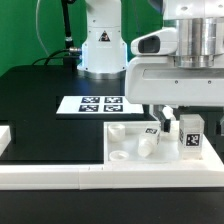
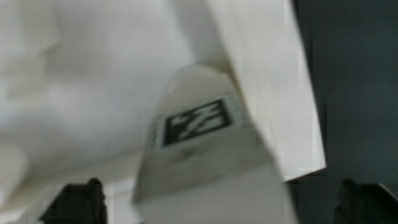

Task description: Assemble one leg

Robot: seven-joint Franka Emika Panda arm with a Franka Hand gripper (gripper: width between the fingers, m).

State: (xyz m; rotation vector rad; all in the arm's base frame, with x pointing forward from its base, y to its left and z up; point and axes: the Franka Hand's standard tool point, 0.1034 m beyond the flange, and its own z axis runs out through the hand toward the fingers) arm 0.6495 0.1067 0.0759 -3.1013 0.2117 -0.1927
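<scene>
In the wrist view one leg [image 2: 214, 160], a white post with a black-and-white tag on its side, sits between my gripper's [image 2: 222, 205] two dark fingertips [image 2: 80, 203], with a gap on each side. The jaws are open and do not touch it. In the exterior view my gripper [image 1: 172, 118] hangs low over the right part of the white square tabletop [image 1: 125, 135], close beside a tagged leg [image 1: 190, 135] at its right edge. A second tagged leg [image 1: 152, 130] lies on its side and a small white post [image 1: 145, 148] stands on the tabletop. The exterior view does not show which leg the jaws straddle.
The marker board [image 1: 100, 103] lies on the black table behind the tabletop. The robot base [image 1: 100, 45] stands at the back. A low white barrier [image 1: 60, 178] runs along the front, with a side piece at the exterior view's left.
</scene>
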